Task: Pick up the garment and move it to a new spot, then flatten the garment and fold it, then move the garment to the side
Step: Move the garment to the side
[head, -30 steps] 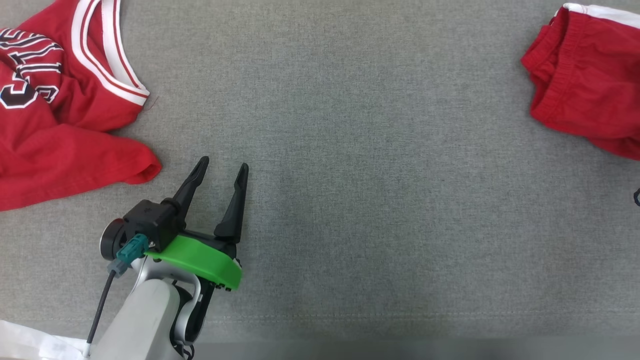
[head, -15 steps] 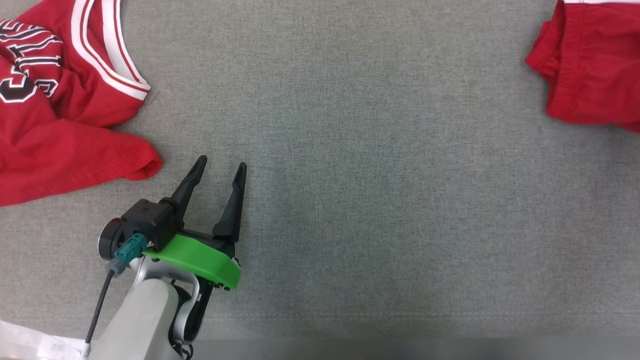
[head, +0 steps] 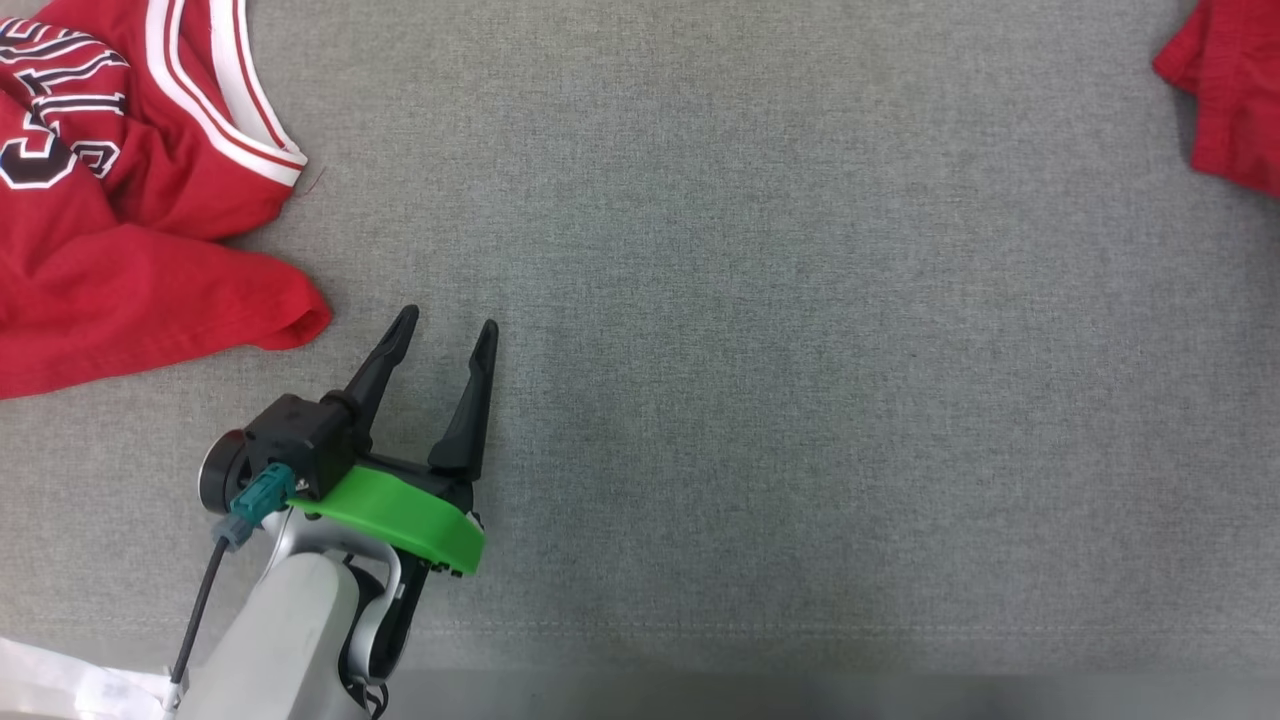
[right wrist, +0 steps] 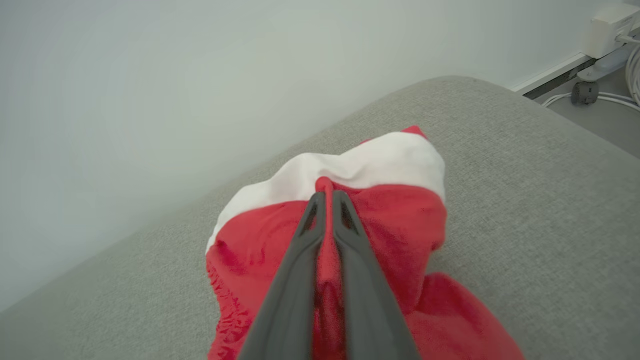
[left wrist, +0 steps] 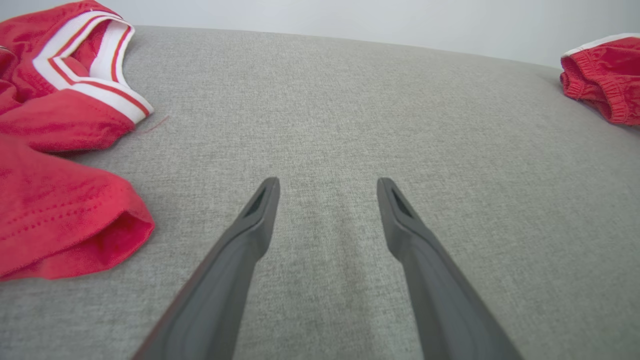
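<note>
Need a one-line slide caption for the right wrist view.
Right gripper shut on a bunched fold of the red garment with white trim, grey upholstered surface beneath.

The one print that shows is on the front of the red jersey (head: 130, 300), which lies crumpled at the upper left of the head view. It is black lettering (head: 70, 70) with a white outline. Folds in the cloth and the edge of the picture cut it off, so no whole word can be read. The upper line shows only slanted strokes of block capitals. Below it is a large curved character (head: 35, 165) that could be a 3 or an S, and I cannot tell which.
</note>
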{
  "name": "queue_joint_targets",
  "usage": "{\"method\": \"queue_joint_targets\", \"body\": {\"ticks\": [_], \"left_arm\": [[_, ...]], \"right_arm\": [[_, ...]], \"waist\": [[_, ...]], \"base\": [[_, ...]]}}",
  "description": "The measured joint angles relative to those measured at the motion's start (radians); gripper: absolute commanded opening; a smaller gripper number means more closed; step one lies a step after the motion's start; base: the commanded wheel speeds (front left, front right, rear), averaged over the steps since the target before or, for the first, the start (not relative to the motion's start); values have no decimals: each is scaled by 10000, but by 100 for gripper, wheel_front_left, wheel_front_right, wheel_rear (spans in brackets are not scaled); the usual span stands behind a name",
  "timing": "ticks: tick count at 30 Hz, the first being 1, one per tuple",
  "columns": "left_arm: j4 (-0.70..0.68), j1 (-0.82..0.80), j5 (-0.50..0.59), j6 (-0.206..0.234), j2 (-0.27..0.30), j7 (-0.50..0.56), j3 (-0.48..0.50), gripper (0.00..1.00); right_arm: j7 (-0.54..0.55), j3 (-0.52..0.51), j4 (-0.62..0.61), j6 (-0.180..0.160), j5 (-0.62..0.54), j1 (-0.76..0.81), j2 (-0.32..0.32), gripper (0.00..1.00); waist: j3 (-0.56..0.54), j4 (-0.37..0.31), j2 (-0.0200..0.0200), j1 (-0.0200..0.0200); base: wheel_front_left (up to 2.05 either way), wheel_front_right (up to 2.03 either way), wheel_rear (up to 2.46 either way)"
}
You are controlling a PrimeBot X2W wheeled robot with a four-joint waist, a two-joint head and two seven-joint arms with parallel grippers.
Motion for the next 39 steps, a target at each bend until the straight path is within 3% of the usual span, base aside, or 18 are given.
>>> {"method": "queue_joint_targets", "body": {"ticks": [3,11,19,25,34,39], "left_arm": [[0,-139,2,0,0,-2,19,100],[127,-193,0,0,-2,-13,58,100],[372,-193,0,-115,-109,-29,58,100],[596,-193,-2,-121,-188,-59,213,100],[888,-3,-31,-121,-316,-115,341,100],[915,242,-100,-119,-353,-115,368,100]], "right_arm": [[-403,-21,167,-284,-165,33,-73,100],[-1223,6,186,-550,-428,19,10,100],[-1317,176,77,-696,-583,-74,934,100],[-1406,815,-408,-435,-1114,-69,1494,100],[-1452,1570,-1237,-79,-2136,404,1423,100],[-1452,1628,-2094,-81,-2627,819,1260,100]], "waist": [[18,15,0,0],[-133,-110,0,0],[-651,-333,0,0],[-1240,-535,0,0],[-2291,-821,0,0],[-2841,-945,0,0]], "base": [[0,0,0],[0,0,0],[0,0,0],[0,0,0],[0,0,0],[0,0,0]]}}
